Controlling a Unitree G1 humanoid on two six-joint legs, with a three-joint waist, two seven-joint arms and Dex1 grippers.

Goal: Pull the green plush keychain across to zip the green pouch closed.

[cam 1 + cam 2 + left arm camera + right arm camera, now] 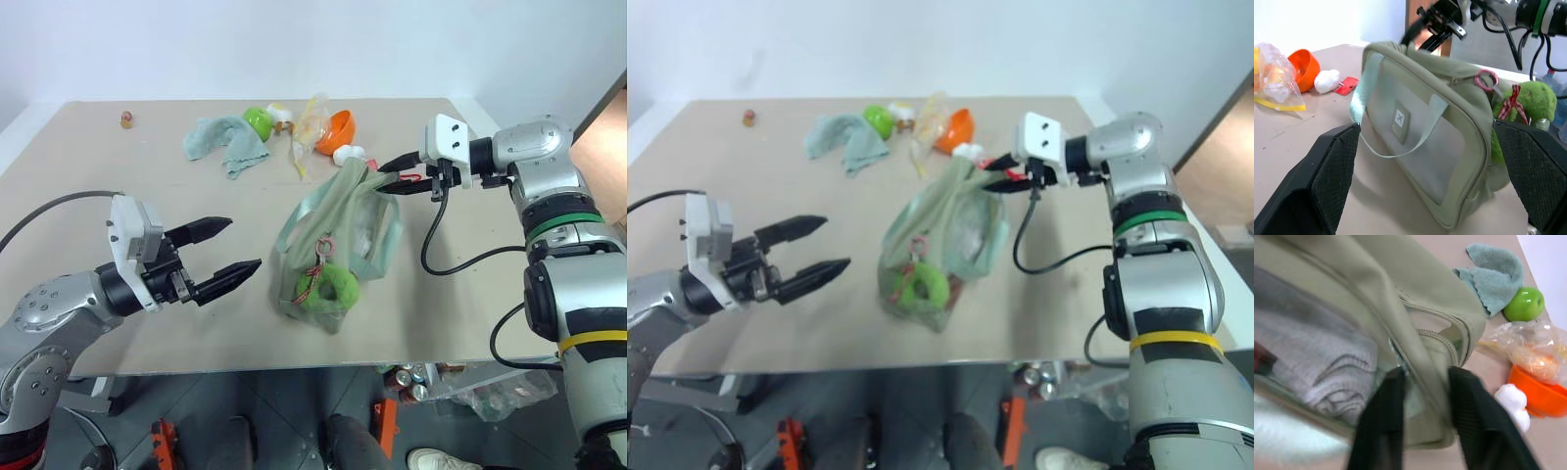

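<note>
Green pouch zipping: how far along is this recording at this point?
Early. Done: the right tool has closed on the far end of the green pouch, pinching fabric by the zipper. In hand: the open left tool hovers beside the pouch, short of the green plush keychain. Left: gripping that keychain, which hangs at the pouch's near end, and pulling it across.

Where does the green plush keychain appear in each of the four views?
Left eye view: green plush keychain at the green pouch end nearest the camera, low centre.
Right eye view: same end of the pouch, left of centre.
Left wrist view: right edge, behind the pouch's corner.
Right wrist view: not in it.
Shared landmark: the orange bowl.
</note>
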